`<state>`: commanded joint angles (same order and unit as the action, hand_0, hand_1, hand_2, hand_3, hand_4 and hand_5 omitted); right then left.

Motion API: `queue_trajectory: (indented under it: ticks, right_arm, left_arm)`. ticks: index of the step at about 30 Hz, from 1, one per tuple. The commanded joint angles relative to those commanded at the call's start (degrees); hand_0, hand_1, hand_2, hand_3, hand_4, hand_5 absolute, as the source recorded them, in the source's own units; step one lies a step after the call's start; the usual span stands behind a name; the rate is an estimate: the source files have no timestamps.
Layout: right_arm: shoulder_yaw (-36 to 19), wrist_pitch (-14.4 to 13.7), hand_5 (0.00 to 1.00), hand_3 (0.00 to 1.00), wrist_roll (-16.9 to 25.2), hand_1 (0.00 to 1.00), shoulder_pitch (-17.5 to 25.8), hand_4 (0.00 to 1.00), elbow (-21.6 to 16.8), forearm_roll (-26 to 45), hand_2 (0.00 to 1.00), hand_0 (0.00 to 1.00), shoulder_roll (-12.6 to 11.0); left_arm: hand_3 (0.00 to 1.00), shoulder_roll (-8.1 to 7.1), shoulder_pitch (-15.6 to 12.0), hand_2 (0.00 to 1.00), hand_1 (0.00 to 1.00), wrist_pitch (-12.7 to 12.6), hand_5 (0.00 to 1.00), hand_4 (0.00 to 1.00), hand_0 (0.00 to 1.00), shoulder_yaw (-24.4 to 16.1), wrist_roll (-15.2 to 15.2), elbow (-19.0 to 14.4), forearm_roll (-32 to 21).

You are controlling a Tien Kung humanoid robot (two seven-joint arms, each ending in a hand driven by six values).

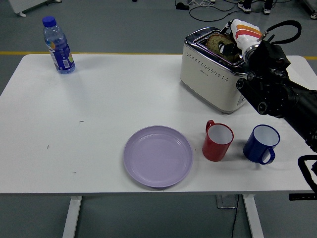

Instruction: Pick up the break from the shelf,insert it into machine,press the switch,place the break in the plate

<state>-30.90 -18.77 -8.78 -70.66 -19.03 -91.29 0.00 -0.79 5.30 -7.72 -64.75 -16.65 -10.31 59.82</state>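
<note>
A slice of brown bread (214,40) sits low in the slot of the white toaster (210,79) at the table's back right. My right hand (232,44), black with a white and orange back, is over the toaster's top. Its fingertips are closed on the bread's right edge. The lilac plate (157,156) lies empty near the table's front middle. No shelf shows. The toaster's switch side is hidden behind my right arm. My left arm is out of view.
A red mug (218,141) and a blue mug (261,144) stand side by side in front of the toaster, right of the plate. A water bottle (58,45) stands at the back left corner. Cables lie on the floor beyond the table.
</note>
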Motion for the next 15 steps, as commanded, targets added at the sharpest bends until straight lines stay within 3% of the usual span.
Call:
queue_trajectory:
  ticks: [2,3,15]
  right_arm:
    - [0.0,-0.6,0.073,0.531,0.2,0.385,0.0,0.586,0.1,0.2,0.46,0.284,0.0]
    - [0.0,-0.8,0.005,0.517,0.3,0.372,0.1,0.522,0.1,0.3,0.443,0.227,0.0]
    - [-1.1,-6.8,0.002,0.497,1.5,0.337,0.0,0.493,-1.4,-0.8,0.401,0.22,0.0]
  left_arm:
    - [0.715,-0.01,0.0,0.622,0.583,0.0,0.982,0.537,0.631,0.0,0.0,0.0,0.1]
    - [0.713,-0.01,0.0,0.62,0.583,0.0,0.981,0.537,0.632,0.0,0.0,0.0,0.1]
    - [0.714,-0.02,-0.3,0.62,0.583,0.0,0.98,0.536,0.632,0.0,0.0,0.0,-0.1]
